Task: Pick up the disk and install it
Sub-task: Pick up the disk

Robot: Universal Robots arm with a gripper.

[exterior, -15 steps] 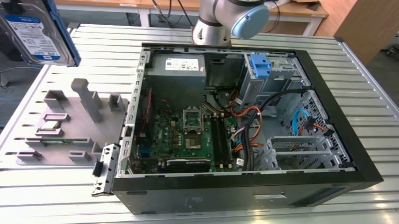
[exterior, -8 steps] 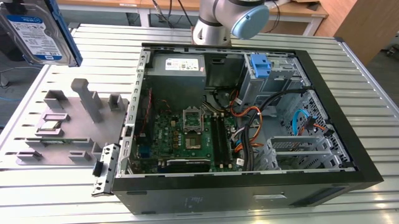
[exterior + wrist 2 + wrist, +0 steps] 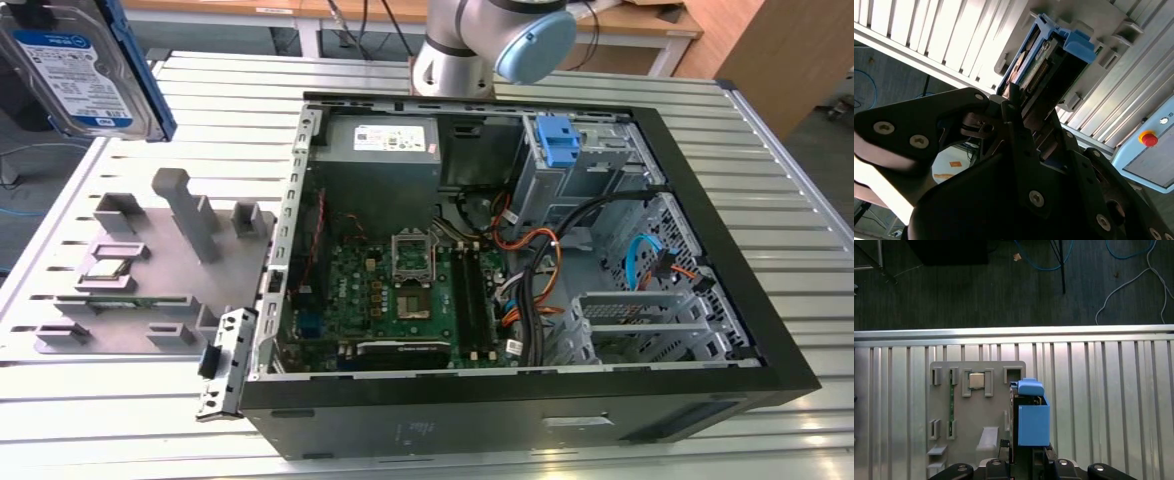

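Over the slatted counter (image 3: 94, 410), disk (image 3: 80, 70) is held clamped in the end effector (image 3: 1026, 120) above the fixture (image 3: 160, 265), presumably clearing its posts.

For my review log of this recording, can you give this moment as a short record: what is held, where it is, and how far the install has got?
held item: silver-metal rectangular disk with blue plastic rails
end effector: shut on the disk
disk position: in the air, over the edge of the grey plastic fixture plate
target: open black computer case on the slatted metal table
install status: disk not yet in the case
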